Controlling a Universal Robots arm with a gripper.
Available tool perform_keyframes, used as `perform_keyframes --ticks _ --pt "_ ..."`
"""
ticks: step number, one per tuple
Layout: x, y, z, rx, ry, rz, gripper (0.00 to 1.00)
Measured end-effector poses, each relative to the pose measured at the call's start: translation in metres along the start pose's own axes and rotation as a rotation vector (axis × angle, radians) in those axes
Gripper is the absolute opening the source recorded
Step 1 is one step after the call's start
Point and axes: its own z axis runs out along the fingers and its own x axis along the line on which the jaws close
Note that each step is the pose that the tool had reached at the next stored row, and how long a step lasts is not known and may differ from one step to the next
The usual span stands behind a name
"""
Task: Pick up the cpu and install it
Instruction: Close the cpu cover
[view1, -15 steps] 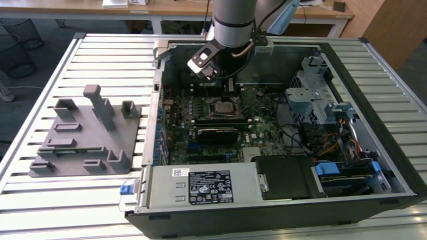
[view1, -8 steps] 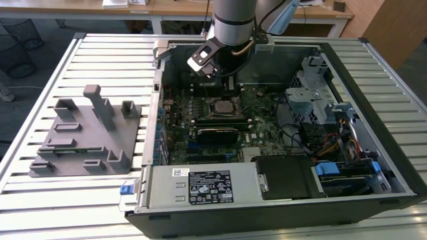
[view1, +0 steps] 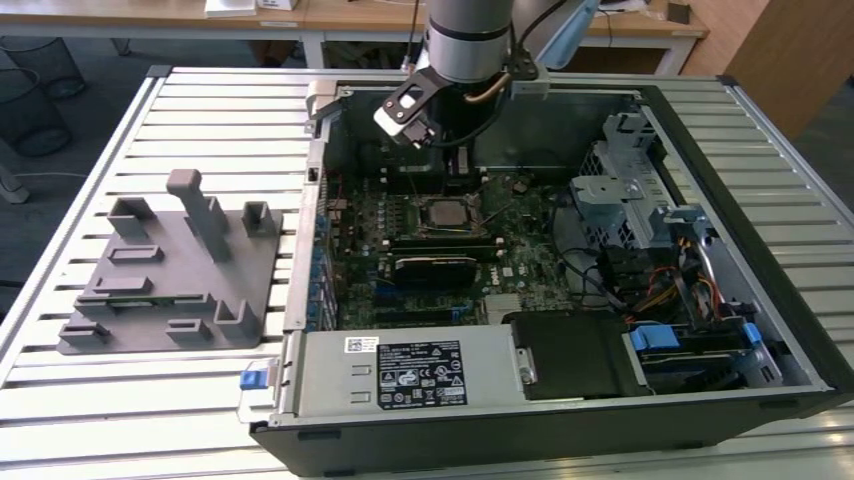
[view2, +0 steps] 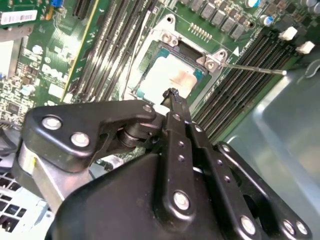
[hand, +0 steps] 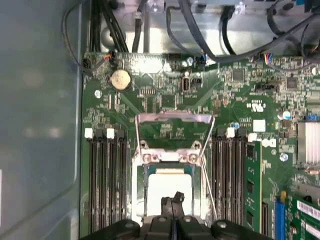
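The cpu (view2: 165, 75) lies flat in the motherboard socket, its silvery-white top showing with a tan smear near one side. It also shows in the first wrist view as the cpu (hand: 161, 184), with the socket's metal load frame (hand: 172, 131) swung up and open beyond it. My gripper (view2: 172, 94) hovers just above the chip, black fingers pressed together with nothing between them. In the exterior view the gripper (view1: 451, 168) hangs inside the open computer case over the socket (view1: 441, 213).
Memory slots (hand: 107, 180) flank the socket on both sides, and a thin socket lever (view2: 255, 67) sticks out sideways. A grey fixture (view1: 174, 270) stands on the slatted table at the exterior view's left. The power supply (view1: 400, 375), drive cage (view1: 641, 190) and cables crowd the case.
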Motion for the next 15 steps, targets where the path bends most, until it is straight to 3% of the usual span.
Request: perform_keyframes --ticks 6,15 --pt "-0.0002 -0.0001 -0.0122 0.0003 0.0 0.0 0.11" --pt "-0.0006 0.0002 -0.0491 0.0005 -0.0002 0.0 0.11"
